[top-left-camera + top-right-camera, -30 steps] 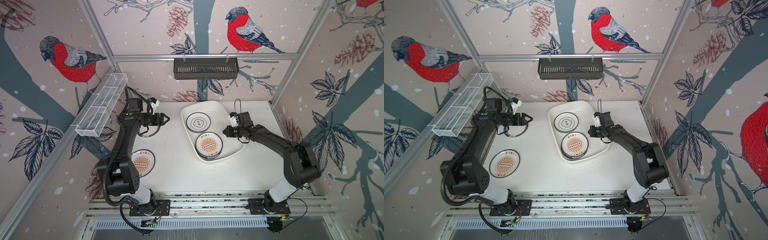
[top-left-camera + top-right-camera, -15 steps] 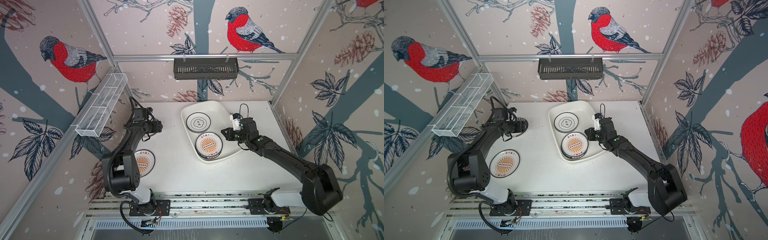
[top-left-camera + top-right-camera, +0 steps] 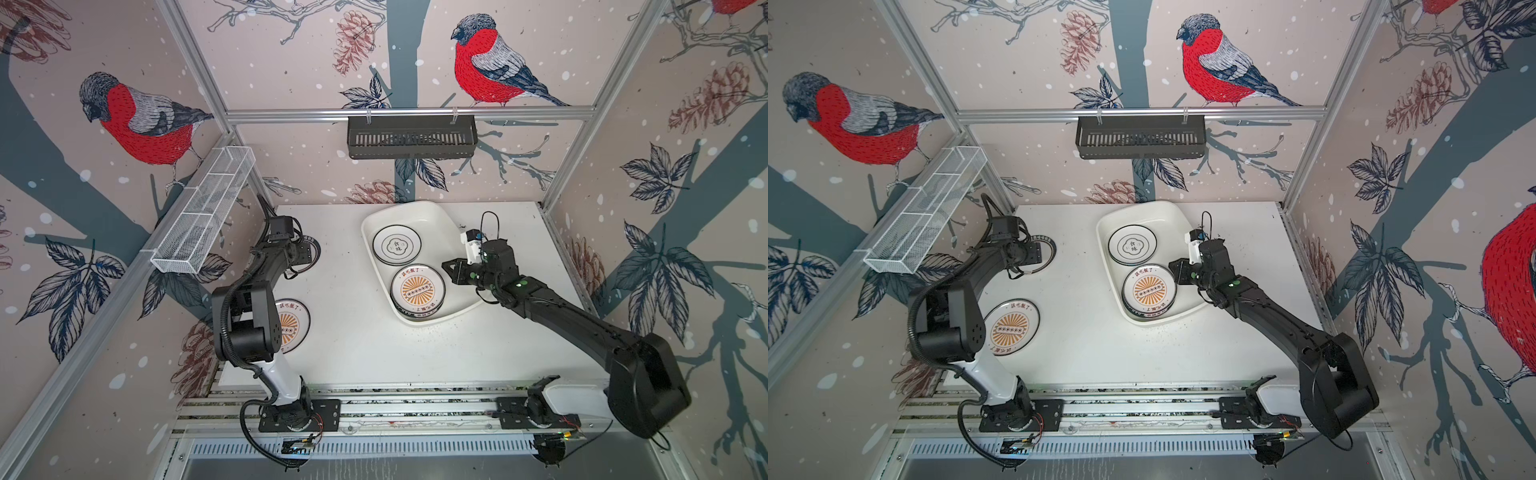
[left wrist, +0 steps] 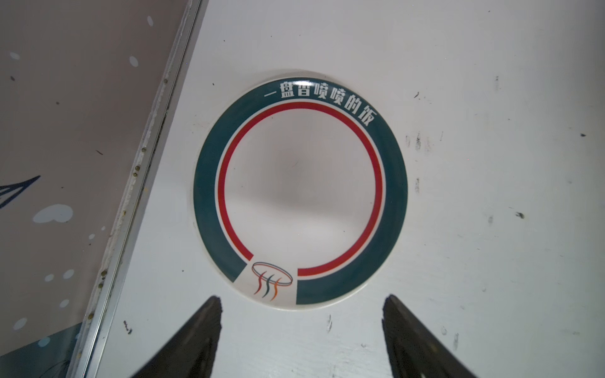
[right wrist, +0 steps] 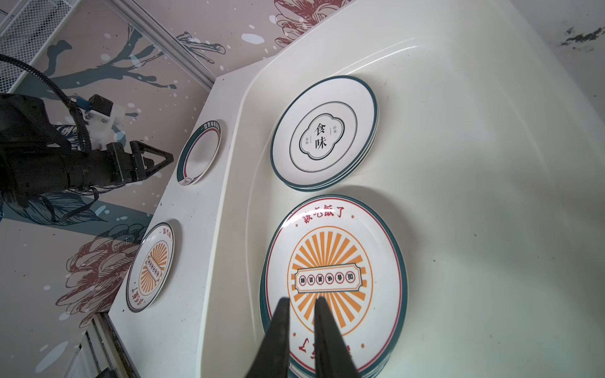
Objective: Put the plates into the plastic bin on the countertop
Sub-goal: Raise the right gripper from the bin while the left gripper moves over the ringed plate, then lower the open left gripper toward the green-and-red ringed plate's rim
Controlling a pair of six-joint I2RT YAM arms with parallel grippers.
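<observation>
The plastic bin (image 3: 417, 206) sits at the back middle of the countertop (image 3: 365, 345). It holds a stack of plates topped by a black emblem (image 3: 397, 246) and a stack topped by an orange sunburst (image 3: 417, 289). On the countertop lie a sunburst plate (image 3: 296, 320) and a teal-banded plate (image 4: 299, 189). My left gripper (image 4: 302, 297) hangs open just above the teal-banded plate's near rim, touching nothing. My right gripper (image 5: 302, 299) hovers shut and empty over the sunburst stack (image 5: 334, 278) in the bin. In both top views the left arm hides most of the teal-banded plate (image 3: 1051, 251).
A black slotted basket (image 3: 411, 137) hangs on the back wall. A white wire-mesh basket (image 3: 203, 212) runs along the left wall, close above the left arm. The teal-banded plate lies near the left wall's metal rail (image 4: 137, 183).
My left gripper has swung from pointing sideways to pointing down over the teal-banded plate. The right arm's elbow has dropped towards the front while its gripper stayed over the bin.
</observation>
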